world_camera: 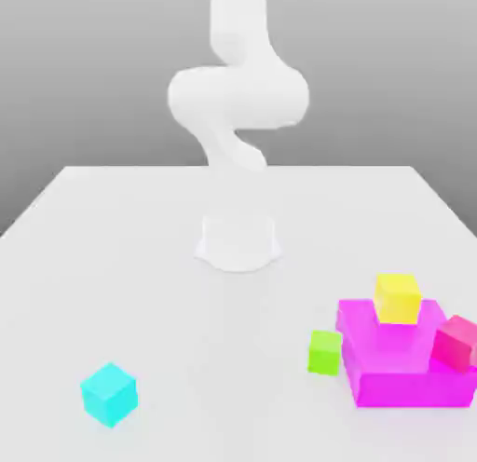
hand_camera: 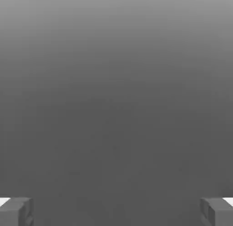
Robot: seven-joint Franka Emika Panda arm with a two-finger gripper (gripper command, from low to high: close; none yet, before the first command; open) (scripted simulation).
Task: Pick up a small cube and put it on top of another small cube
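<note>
— Nearest you, by the table's [world_camera: 140, 292] front edge toward the exterior view's left corner, what sits there?

— You have the cyan cube [world_camera: 109, 393] there, resting flat on the table with bare surface all around it, well apart from everything else.

— And toward the front corner on the exterior view's right?

— You see a lime-green cube [world_camera: 325, 351] on the table, just beside the magenta block [world_camera: 401, 376]. That block is wide. A yellow cube [world_camera: 398, 297] rests on its back part, and a pink-red cube [world_camera: 457, 343] sits tilted on the block's side nearer the table's edge on the exterior view's right.

— Farther back?

— You find the white arm [world_camera: 238, 101] rising from its round base [world_camera: 238, 243] near the table's middle, curling upward.

— And the gripper [hand_camera: 116, 211]?

— Its fingers [hand_camera: 16, 211] are spread wide apart in the hand view, with nothing between them.
</note>
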